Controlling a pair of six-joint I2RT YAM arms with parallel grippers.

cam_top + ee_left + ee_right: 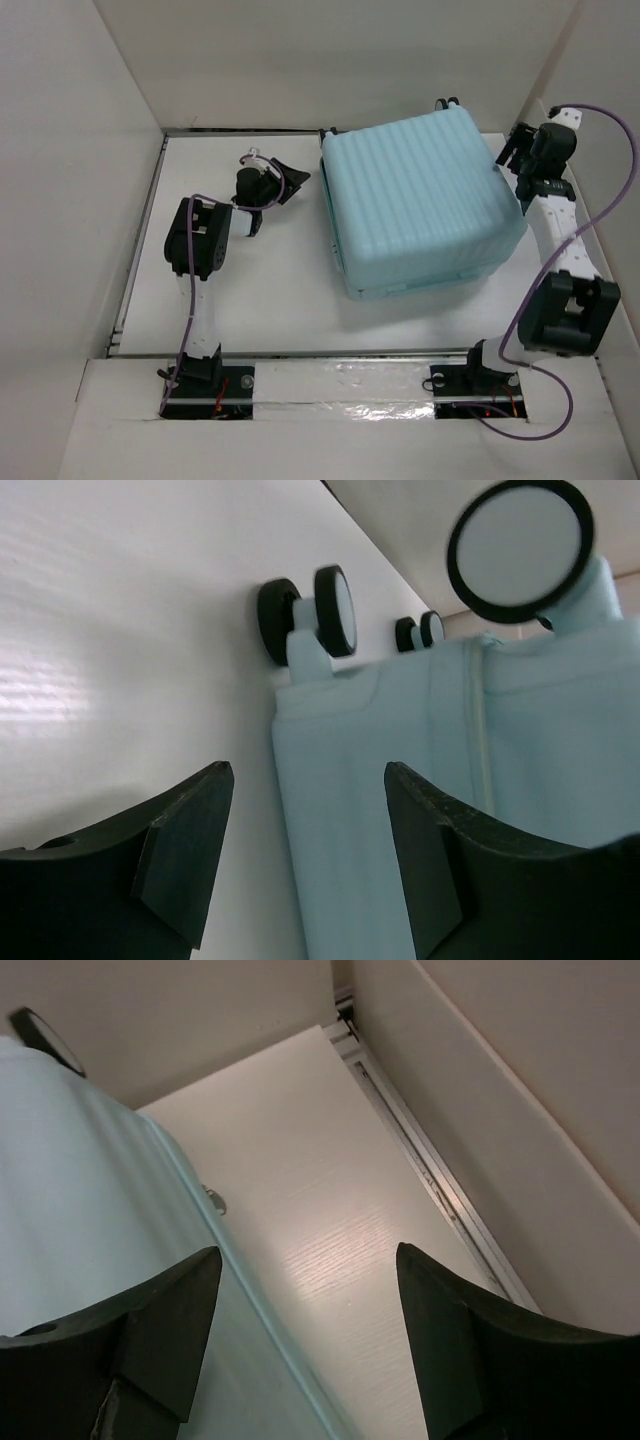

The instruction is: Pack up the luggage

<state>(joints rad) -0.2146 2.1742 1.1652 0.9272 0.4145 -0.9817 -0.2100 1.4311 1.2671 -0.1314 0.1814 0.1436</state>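
Luggage is lying shut on the table, left gripper open and empty beside its left flank, right gripper same on its right, so a lopsided nudge probably just skids it away.

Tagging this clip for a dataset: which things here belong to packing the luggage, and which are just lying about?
Job: closed suitcase; left gripper, open; right gripper, open.
Just there: table; side walls.
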